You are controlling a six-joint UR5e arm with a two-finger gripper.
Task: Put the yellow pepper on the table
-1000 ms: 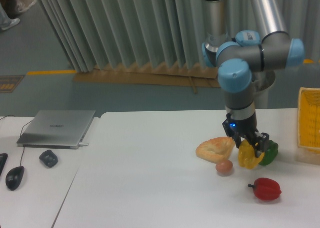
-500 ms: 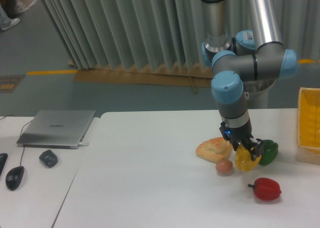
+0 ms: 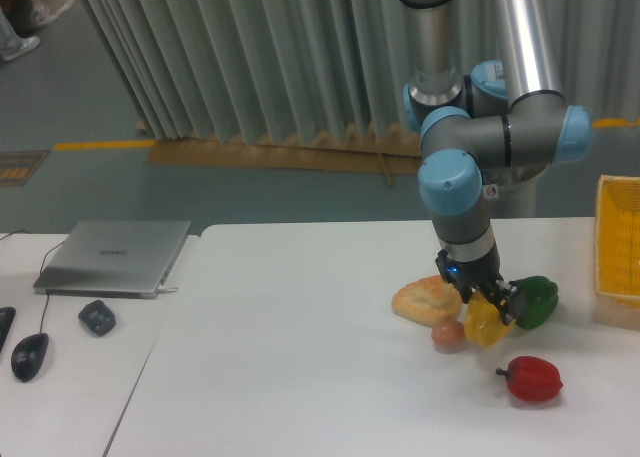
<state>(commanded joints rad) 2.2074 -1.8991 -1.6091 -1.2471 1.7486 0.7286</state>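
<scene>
My gripper points down over the right part of the white table and is shut on the yellow pepper. The pepper hangs just above the tabletop or touches it; I cannot tell which. It sits between a small brown round thing on its left and the green pepper on its right. The fingers cover the pepper's top.
A flat bread piece lies left of the gripper. A red pepper rests nearer the front. A yellow basket stands at the right edge. A smaller desk at left holds a laptop, a mouse and a dark object.
The arm has shifted slightly left and toward the front, carrying the yellow pepper away from the green pepper and closer to the brown round thing. The grip stays shut.
</scene>
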